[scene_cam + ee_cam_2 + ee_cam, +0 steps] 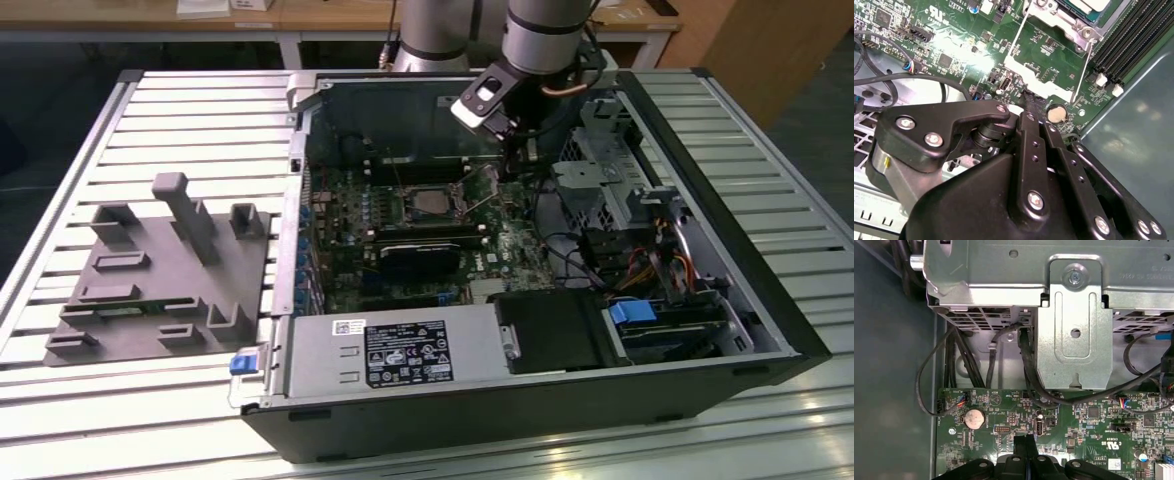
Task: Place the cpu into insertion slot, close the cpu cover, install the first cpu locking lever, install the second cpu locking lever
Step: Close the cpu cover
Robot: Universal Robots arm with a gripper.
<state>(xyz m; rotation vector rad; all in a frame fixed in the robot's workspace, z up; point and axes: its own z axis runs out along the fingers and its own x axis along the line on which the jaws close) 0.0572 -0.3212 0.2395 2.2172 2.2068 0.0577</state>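
Over the motherboard (340,215), in the exterior view, my gripper (518,152) hangs inside the open computer case (534,425), at the board's side nearest the drive cage (601,180). The cpu (430,201), a small square chip with a pale silvery top, sits in the insertion slot (399,200) near the motherboard's middle, apart from my tips. A grey power-supply box (387,355) lies along one edge of the motherboard. The case rests on a slatted metal table (160,100) beside a grey fixture block (160,270), with wooden desks (334,15) behind. The case walls rise round the motherboard, and the space above its middle is open.

In the second wrist view, the cpu (1094,6) lies flat inside the slot's silvery rim (1064,20). The cpu cover (1041,75), a bright metal plate, sits on the motherboard between the slot and my fingers (1027,150); I cannot tell its tilt. Thin wire locking levers (1085,65) flank it. A coin battery (1056,114) is just beside my tips.

In the first wrist view, my gripper (1025,440) has its jaws pressed together with nothing between them, low over the motherboard (1079,430) near the coin battery (974,418). Black cables (1024,365) and the drive cage (1074,330) crowd the motherboard's edge.
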